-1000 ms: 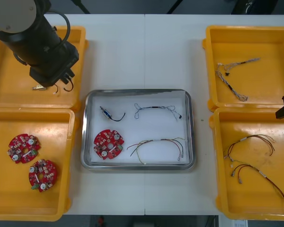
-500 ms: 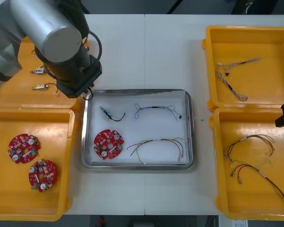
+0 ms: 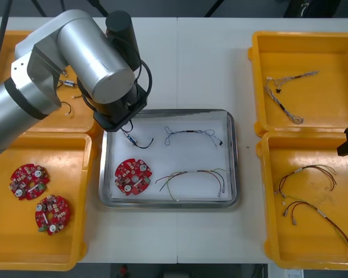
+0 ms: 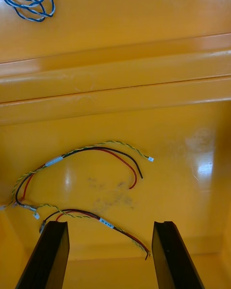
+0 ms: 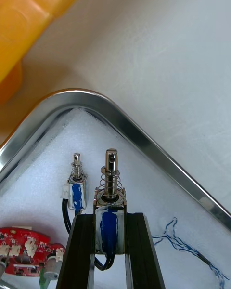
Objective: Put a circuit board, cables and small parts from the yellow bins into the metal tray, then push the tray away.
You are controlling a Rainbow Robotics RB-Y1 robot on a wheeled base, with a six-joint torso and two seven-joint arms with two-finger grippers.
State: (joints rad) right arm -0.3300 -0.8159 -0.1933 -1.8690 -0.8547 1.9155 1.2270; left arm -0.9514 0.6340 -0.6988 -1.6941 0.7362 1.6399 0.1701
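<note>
The left gripper [image 5: 109, 221] was pinching a small metal part [image 5: 110, 195] by its blue-wrapped body, one black finger pressed on each side. It hung over the far left corner of the metal tray [image 3: 235, 156], the big grey arm reaching in across the surface from the left bins.

The held part's long axis ran along the fingers. Its spring and plunger pin poked out past the fingertips toward the tray's rounded corner, and a black lead curled back between the fingers. Whether it touched the white lining could not be told.

Just beside it, a second small metal part [image 5: 76, 189] lay flat on the lining, close to parallel, with its pin aimed at the same corner. The round red circuit board [image 3: 133, 176] sat nearer the robot. The blue and white cable [image 3: 191, 135] and the red and yellow cable [image 3: 194, 178] lay toward the tray's right side.

The step looked like setting this part down. It would go best lowered close to the lining before the fingers spread, so it could not bounce or roll. It should come down beside the lying part rather than on it, and clear of the shiny rim.

The right gripper [image 4: 108, 226] waited with fingers spread over the near right yellow bin [image 3: 261, 197].
</note>
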